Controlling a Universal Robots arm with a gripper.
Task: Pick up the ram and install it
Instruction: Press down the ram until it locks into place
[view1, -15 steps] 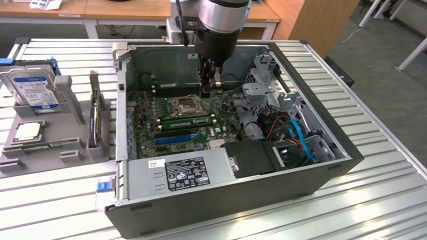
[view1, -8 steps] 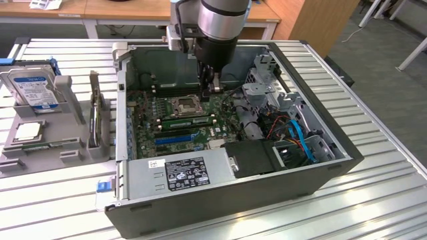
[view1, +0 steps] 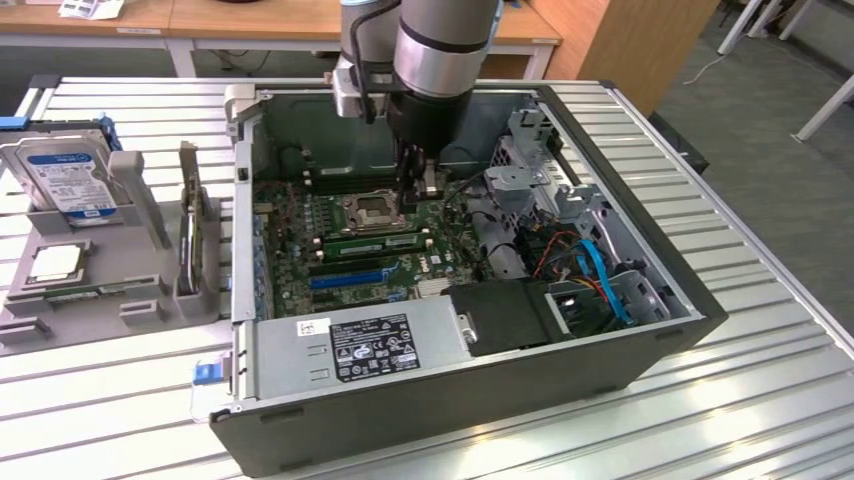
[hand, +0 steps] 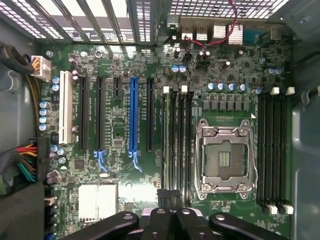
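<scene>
An open computer case (view1: 641, 300) beside a hard drive (view1: 70, 180) in a stand.

The arm's fingers (view1: 424, 186) hang closed inside the open computer case (view1: 641, 250), above the motherboard (view1: 374, 245).

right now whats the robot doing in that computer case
A single robot arm is reaching down into an open computer case lying on a slatted metal table. Its gripper is shut and sits low over the motherboard, beside the empty processor socket, by the memory slots. I cannot tell whether a memory stick is pinched in the jaws. On the exterior view's left, a tray holds a hard drive.
</scene>
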